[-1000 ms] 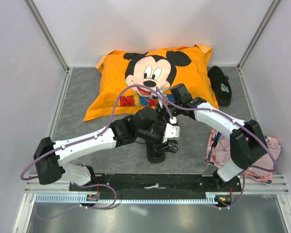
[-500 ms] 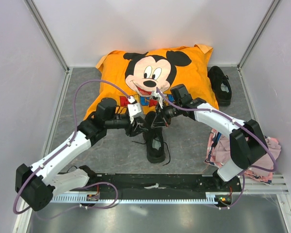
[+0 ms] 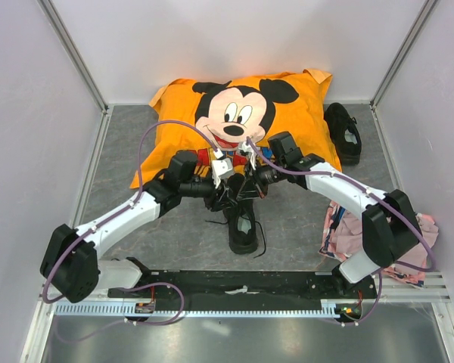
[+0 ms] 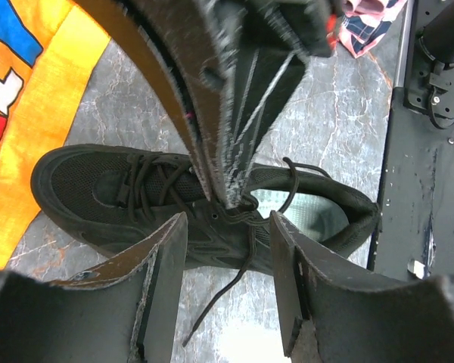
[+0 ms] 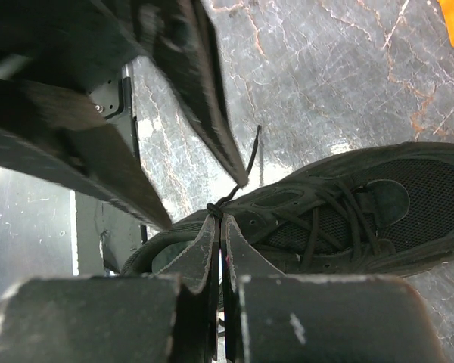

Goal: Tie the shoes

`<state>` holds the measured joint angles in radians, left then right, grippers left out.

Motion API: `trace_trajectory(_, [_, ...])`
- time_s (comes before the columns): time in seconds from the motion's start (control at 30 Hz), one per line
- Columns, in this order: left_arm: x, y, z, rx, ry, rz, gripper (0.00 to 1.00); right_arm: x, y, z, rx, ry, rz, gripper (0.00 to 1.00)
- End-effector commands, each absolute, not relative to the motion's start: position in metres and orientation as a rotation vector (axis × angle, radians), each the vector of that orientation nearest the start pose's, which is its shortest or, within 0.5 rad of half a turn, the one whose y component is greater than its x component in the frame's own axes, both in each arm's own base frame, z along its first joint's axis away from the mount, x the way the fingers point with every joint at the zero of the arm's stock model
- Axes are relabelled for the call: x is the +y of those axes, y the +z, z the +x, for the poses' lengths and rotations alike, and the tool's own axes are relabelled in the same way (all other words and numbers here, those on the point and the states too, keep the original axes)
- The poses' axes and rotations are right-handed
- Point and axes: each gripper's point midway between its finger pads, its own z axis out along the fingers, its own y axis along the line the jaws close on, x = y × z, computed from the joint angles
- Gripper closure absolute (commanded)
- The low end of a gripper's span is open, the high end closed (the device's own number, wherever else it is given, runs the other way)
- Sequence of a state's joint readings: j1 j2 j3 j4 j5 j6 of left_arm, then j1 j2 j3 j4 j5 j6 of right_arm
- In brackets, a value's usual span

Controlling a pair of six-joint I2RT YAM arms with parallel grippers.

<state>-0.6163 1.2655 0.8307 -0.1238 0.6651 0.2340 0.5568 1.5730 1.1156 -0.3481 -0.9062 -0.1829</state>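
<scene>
Top view: L claw (image 3: 228,195) & R claw (image 3: 251,185) sat nose to nose over the near shoe (image 3: 243,231). It lay on the counter (image 3: 121,151) directly under both, toe twd the pillow (image 3: 174,128). 2nd shoe (image 3: 343,133) sat well off beyond the R claw; its laces were too small to read.

L wrist view: L claw's fingers (image 4: 165,287) stood apart w/ nothing btwn them, shoe's midfoot right below the gap. R claw's tips came in opposite, meeting at the lace crossing. A loose lace (image 4: 213,302) end trailed off the shoe's side under the L claw.

R wrist view: R claw was pinched closed, apparently on a strand at its very tips, just above the shoe's collar.

Risks: the thin lace could slip from so shallow a pinch. L claw closing this near could hit the R fingers or take the wrong strand. Nothing pinned the shoe, so a hard pull would prob. drag it.
</scene>
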Motion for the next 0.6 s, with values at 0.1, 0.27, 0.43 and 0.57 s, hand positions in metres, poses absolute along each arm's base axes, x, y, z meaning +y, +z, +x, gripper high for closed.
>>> trace_trajectory(0.1, [-0.3, 0.175, 0.236, 1.69, -0.995, 1.231, 0.53, 0.308, 0.183, 0.244, 1.836, 1.279, -1.239, 1.0])
trace_trajectory(0.27, [-0.304, 0.181, 0.234, 1.658, -1.024, 1.261, 0.89, 0.307, 0.186, 0.245, 1.829, 1.279, -1.233, 1.0])
trace_trajectory(0.43, [-0.304, 0.208, 0.228, 1.568, -1.057, 1.255, 0.98, 0.304, 0.184, 0.246, 1.839, 1.267, -1.225, 0.96])
trace_trajectory(0.57, [-0.299, 0.212, 0.223, 1.569, -1.081, 1.24, 0.99, 0.302, 0.182, 0.246, 1.852, 1.263, -1.215, 0.78])
